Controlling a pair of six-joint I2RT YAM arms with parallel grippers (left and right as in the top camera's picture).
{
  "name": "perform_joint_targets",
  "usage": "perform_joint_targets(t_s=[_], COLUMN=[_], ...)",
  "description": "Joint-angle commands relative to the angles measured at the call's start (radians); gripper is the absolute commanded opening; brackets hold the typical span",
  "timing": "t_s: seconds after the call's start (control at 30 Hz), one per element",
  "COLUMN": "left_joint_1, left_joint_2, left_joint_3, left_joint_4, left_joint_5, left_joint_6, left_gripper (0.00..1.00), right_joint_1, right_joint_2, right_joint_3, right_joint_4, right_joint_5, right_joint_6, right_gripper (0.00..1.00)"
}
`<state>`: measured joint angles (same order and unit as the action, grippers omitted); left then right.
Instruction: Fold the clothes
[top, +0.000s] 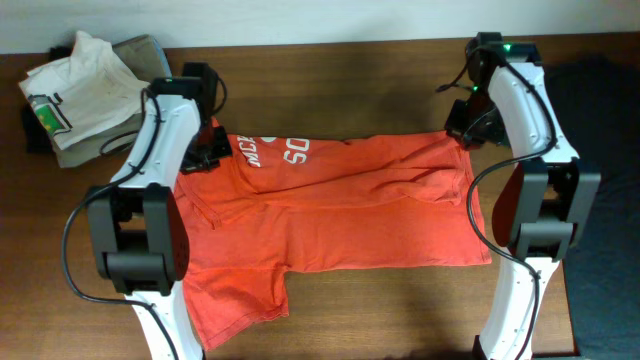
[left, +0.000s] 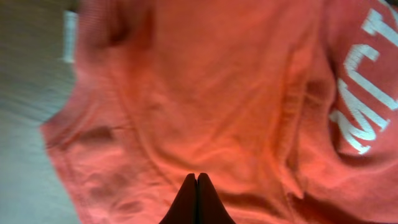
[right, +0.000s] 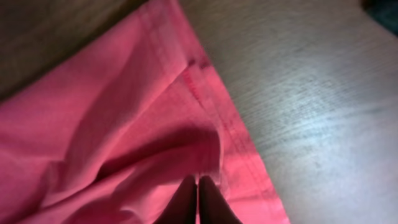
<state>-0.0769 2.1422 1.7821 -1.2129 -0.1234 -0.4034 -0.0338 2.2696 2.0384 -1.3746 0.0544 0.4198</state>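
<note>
The clothes, an orange-red T-shirt (top: 340, 215), lie spread across the table with the far edge turned over, so white lettering (top: 270, 152) shows at the far left. One sleeve hangs toward the front left. My left gripper (top: 203, 158) sits at the shirt's far left corner. In the left wrist view it (left: 197, 176) is shut, tips together over rumpled cloth (left: 205, 81), with nothing visibly between them. My right gripper (top: 462, 135) is at the far right corner. The right wrist view shows it (right: 198, 178) shut beside a raised fold near the hem (right: 112, 124).
A white shirt with a green mark (top: 80, 85) lies on a khaki-grey folded garment (top: 150, 55) at the far left. Bare wooden table (top: 400, 310) shows in front of the T-shirt. A dark surface (top: 610, 90) lies past the right arm.
</note>
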Motion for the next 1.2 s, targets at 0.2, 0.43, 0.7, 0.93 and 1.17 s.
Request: perform_joint_targets(t_s=[0.2, 0.43, 0.7, 0.93, 1.17], left_joint_1=[0.008, 0.009, 0.099, 0.223, 0.240], left_joint_2=[0.003, 0.003, 0.003, 0.003, 0.002], left_joint_3=[-0.127, -0.222, -0.304, -0.315, -0.265], left_joint_4=[0.108, 0.181, 0.195, 0.230, 0.255], left_joint_5=[0.015, 0.015, 0.014, 0.014, 0.014], left_joint_6=[0.039, 0.039, 0.039, 0.039, 0.038], left_gripper=[0.01, 0.01, 0.01, 0.01, 0.01], right_joint_1=[0.047, 0.042, -0.028, -0.098, -0.119], right_joint_2=[-0.022, -0.021, -0.021, -0.021, -0.021], right_joint_3=[-0.220, -0.391, -0.418, -0.416, -0.338], right_joint_4=[0.137, 0.287, 0.302, 0.329, 0.356], right_joint_5=[-0.069, -0.060, -0.035, -0.035, -0.035], right_joint_6=[-0.020, -0.020, 0.011, 0.010, 0.011], right_gripper=[0.04, 0.04, 0.04, 0.04, 0.04])
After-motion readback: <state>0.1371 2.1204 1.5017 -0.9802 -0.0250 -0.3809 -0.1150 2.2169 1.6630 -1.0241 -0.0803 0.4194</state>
